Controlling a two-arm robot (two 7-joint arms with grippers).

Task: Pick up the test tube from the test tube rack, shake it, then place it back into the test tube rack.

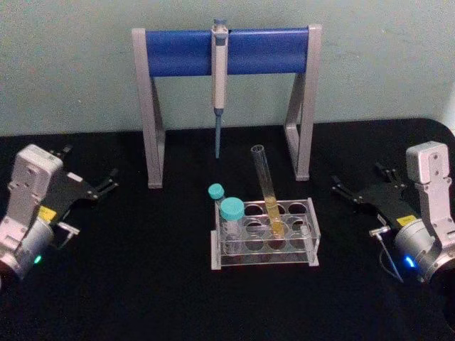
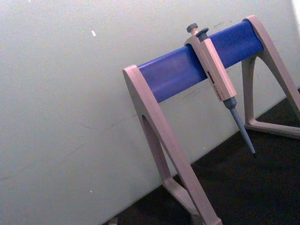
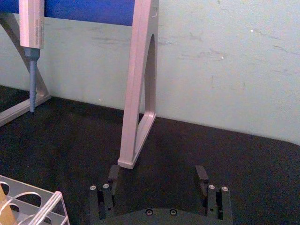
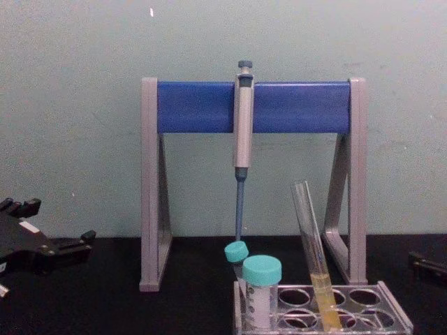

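**Head view: tube in the rack, both tools apart from it**

Head view shows you the test tube [image 1: 266, 186] standing in the test tube rack [image 1: 265, 233] on the black table [image 1: 142, 284], leaning toward the rack's left end, with yellow liquid in its lower part. It sits in a middle hole of the clear rack. At the rack's left end you see a short wide teal-capped vial [image 1: 231, 217] and just behind it a thin teal-capped tube [image 1: 216, 193].

Your left tool [image 1: 112, 177] rests over the table well to the left of the rack, fingers spread wide and holding nothing. Your right tool [image 1: 340, 190] sits to the right of the rack, near it but not touching; in the right wrist view its fingers [image 3: 201, 174] are spread wide with bare table between them, and a corner of the rack shows at the frame's edge.

Behind the rack stands the grey-and-blue pipette stand [image 1: 178, 51] with a pipette [image 1: 219, 71] hanging from its bar, tip pointing down above the table.
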